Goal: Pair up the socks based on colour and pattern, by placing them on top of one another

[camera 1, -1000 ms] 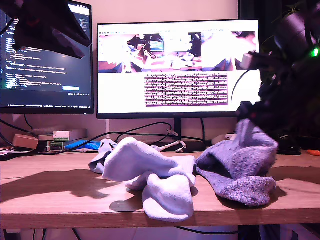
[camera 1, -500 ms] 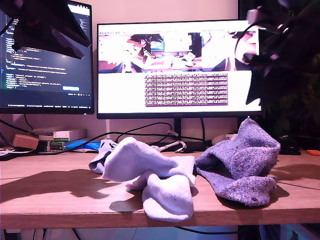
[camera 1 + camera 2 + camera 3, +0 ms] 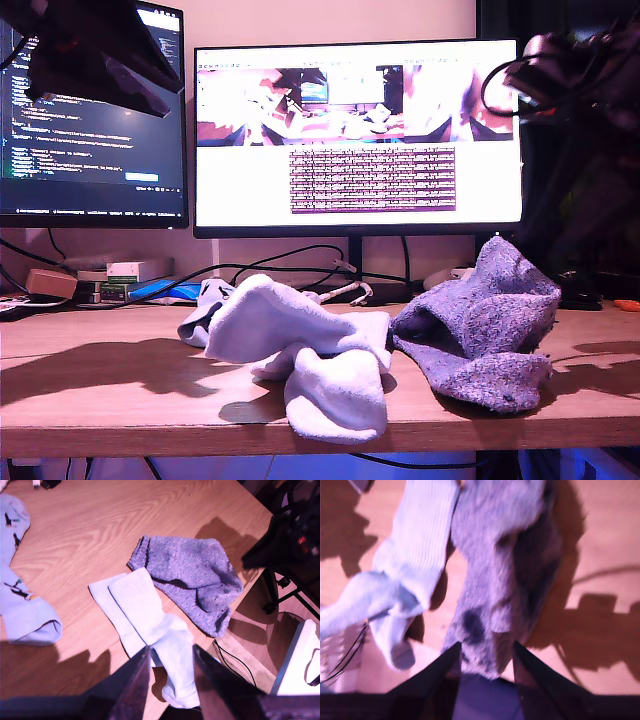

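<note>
Pairing stage: fuzzy grey-lavender knit socks (image 3: 480, 335) lie heaped as one mound on the wooden table (image 3: 120, 395); whether two socks sit squarely on each other cannot be told.
White pair: ribbed plain white socks (image 3: 150, 625) lie crossed and overlapping, touching the grey mound's edge and hanging partly over the table's front edge.
Blue socks: light blue socks with small dark printed figures (image 3: 17, 590) lie well apart from the others, off to one side of my first gripper's reach; how many are there is not clear, as the frame crops them.
First claw: my first gripper (image 3: 170, 680) hovers high above the white socks, jaws parted, holding nothing.
Second claw: my second gripper (image 3: 485, 672) hangs directly above the grey mound, jaws spread, empty; the white socks lie just beside its line of descent.
Exterior check: a dark arm (image 3: 570, 80) stands raised at the exterior view's right, clear of the mound.
Step in hand (judged): tidy a pair so the two socks lie flat, one on the other.
Technique: descend straight, pinch a single layer near a cuff or toe, lift only enough to clear the neighbour.
Caution: fuzzy knit clings; a deep bite may drag both socks.
Caution: the overhanging white toe could slide off if tugged outward.
</note>
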Robot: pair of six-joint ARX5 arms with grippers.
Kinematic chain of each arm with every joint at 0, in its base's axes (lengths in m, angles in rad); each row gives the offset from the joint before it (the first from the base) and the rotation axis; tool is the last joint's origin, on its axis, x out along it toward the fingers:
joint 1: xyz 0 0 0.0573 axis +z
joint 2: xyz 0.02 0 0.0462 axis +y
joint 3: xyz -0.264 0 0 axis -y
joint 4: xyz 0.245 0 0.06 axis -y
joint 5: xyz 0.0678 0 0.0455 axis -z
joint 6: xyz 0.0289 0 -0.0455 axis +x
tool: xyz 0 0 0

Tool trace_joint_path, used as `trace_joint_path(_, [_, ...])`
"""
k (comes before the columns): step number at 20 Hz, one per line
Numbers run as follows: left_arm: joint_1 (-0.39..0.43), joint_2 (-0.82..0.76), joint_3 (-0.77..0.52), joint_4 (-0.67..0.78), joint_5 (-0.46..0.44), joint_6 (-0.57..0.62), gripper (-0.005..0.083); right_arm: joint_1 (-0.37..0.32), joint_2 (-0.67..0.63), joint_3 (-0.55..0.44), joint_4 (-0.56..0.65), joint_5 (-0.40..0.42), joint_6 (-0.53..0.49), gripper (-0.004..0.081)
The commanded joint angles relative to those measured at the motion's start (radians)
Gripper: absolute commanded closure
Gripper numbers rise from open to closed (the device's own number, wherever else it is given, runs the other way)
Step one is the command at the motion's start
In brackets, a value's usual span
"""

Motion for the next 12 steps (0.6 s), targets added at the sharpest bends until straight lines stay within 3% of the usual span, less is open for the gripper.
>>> trace_joint_path(1, [0.001,-0.003,0.011,0.003,0.007,0.009,0.0543,0.009,0.035,0.003,-0.01,-0.006,0.002,0.0429])
trace_joint_path(7, [0.001,-0.003,0.011,-0.005,0.007,0.009,0.0543,0.067,0.141,0.003,0.083,-0.005,0.023,0.0464])
trace_joint_path(8, [0.001,-0.003,0.011,-0.007,0.007,0.009,0.0543,0.072,0.153,0.003,0.095,-0.005,0.031,0.053])
trace_joint_path(10, [0.001,-0.003,0.011,-0.011,0.007,0.009,0.0543,0.081,0.156,0.005,0.12,-0.011,0.042,0.0771])
trace_joint_path(12, [0.001,-0.003,0.011,-0.013,0.007,0.01,0.0543,0.083,0.153,0.023,0.124,-0.068,0.06,0.0783])
